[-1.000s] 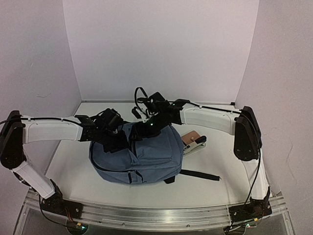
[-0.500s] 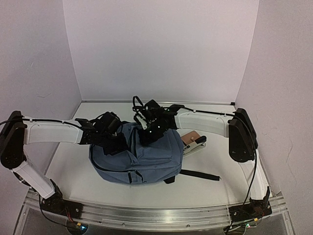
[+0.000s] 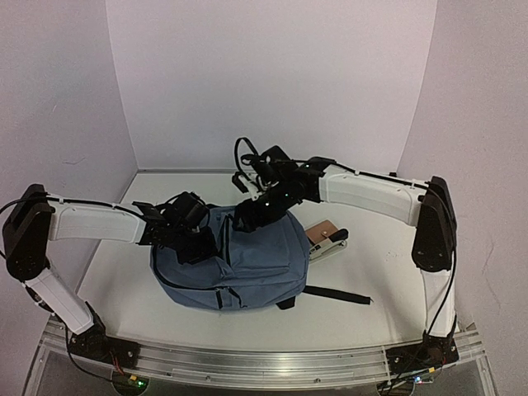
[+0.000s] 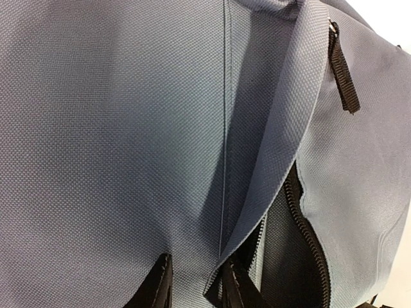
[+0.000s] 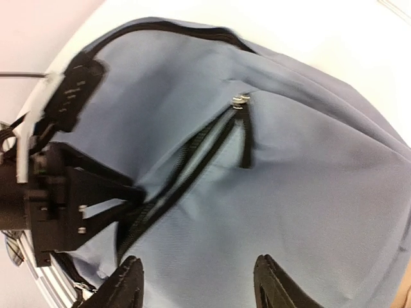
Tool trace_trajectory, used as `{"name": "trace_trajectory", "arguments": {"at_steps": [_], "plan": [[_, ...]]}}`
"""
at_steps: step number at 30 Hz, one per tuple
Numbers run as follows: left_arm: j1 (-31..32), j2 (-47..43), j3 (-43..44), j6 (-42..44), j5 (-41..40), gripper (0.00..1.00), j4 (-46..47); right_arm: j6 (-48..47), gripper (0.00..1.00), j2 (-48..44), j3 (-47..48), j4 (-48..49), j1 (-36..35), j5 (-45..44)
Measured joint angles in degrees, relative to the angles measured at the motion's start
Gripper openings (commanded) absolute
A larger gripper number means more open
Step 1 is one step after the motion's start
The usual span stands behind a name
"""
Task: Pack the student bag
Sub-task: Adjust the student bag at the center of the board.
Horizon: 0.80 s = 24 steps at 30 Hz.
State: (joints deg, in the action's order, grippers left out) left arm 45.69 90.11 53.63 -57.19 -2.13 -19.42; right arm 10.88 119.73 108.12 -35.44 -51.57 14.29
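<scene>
**Bag at centre of worktop, right arm drawing up and away**

The student bag [image 3: 247, 264] lies in the middle of the worktop [image 3: 115, 280], between the two arms. The left claw [image 4: 196, 290] sits on the bag's far-left top, a flap edge pinched between its fingers beside the zip opening [image 4: 302, 237]. The right claw [image 5: 202, 285] hangs spread over the far top, just right of it. A small pile of items [image 3: 324, 238] lies just beside the bag's right. A strap [image 3: 338, 295] trails right from its near corner.
</scene>
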Motion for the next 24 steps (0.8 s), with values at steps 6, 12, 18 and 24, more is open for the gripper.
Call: {"name": "trace_trajectory", "arguments": {"at_steps": [6, 12, 18, 24], "plan": [[0.00, -0.04, 0.00, -0.53, -0.07, 0.27, 0.00, 1.05, 0.68, 4.36, 3.12, 0.18, -3.15, -0.43], [0.00, -1.37, -1.05, -1.81, -0.65, 0.27, 0.39, 0.40, 0.64, 9.21, 3.35, 0.26, -4.96, -4.29], [0.00, -2.25, -1.75, -2.58, -1.08, 0.22, 0.88, -2.01, 0.13, 9.70, 3.51, 0.18, -5.21, -10.51], [-0.26, -0.69, -1.43, -2.82, -0.83, 0.15, 1.46, -2.65, 0.00, 9.22, 3.21, -0.94, -4.43, -11.64]]}}
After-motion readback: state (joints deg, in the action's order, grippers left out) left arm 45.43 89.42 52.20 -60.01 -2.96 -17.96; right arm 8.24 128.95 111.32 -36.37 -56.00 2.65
